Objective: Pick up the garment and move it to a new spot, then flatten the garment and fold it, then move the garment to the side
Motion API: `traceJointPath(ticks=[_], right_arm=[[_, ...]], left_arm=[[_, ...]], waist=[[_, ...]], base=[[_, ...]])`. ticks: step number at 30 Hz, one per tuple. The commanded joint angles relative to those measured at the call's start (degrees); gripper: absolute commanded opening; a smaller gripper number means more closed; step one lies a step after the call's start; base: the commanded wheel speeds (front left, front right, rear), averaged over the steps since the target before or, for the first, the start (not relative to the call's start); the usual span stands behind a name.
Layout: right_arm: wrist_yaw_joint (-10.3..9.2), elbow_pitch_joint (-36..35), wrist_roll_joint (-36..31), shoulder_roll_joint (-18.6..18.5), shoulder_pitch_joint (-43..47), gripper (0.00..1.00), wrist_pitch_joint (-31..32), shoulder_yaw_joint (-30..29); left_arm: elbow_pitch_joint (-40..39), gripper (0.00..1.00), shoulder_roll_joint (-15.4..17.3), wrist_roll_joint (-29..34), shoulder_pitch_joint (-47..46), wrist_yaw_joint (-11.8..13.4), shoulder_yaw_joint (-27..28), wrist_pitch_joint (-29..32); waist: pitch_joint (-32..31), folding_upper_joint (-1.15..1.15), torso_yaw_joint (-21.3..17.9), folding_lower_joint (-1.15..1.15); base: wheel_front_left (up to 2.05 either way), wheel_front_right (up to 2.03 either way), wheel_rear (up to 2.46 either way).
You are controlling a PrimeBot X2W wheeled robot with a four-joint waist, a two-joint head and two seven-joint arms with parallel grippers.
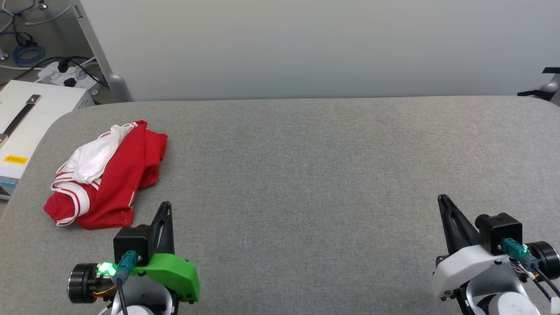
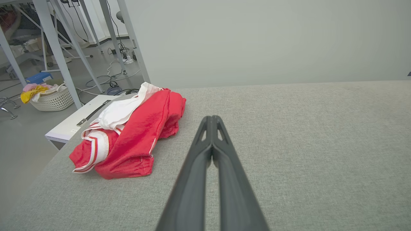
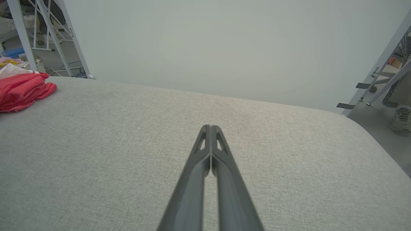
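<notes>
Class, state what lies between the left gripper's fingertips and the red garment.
Nothing but bare grey surface: the left wrist view shows an open strip between the shut left gripper and the garment.

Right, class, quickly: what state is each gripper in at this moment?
Left gripper: closed, holding nothing, apart from the garment.
Right gripper: closed, holding nothing.

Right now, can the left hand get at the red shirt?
Probably yes: the left hand, shut, points just past the shirt, which lies close ahead to its left, with only bare grey surface between them.
</notes>
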Motion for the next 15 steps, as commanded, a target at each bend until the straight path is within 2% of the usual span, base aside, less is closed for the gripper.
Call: traceJointPath(ticks=[1,11,12,15], right_arm=[[-0.04,-0.2,-0.6,0.1,0.3,0.00,0.2,-0.1],[-0.04,-0.2,-0.6,0.1,0.3,0.00,0.2,-0.1],[0.00,0.0,0.0,0.0,0.0,1.00,0.0,0.0],[0.00,0.0,0.1,0.0,0.0,1.00,0.0,0.0]], left_arm=[[-0.1,0.00,-0.2,0.5,-0.8,0.2,0.0,0.0],[-0.1,0.00,-0.2,0.5,-0.8,0.2,0.0,0.0],[0.0,1.00,0.0,0.0,0.0,0.0,0.0,0.0],[0.0,1.00,0.0,-0.1,0.0,0.0,0.0,0.0]], waist=[[0.0,0.00,0.0,0.00],[0.0,0.00,0.0,0.00],[0.0,0.00,0.0,0.00],[0.0,0.00,0.0,0.00]], base=[[0.00,0.00,0.00],[0.00,0.00,0.00],[0.00,0.00,0.00],[0.00,0.00,0.00]])
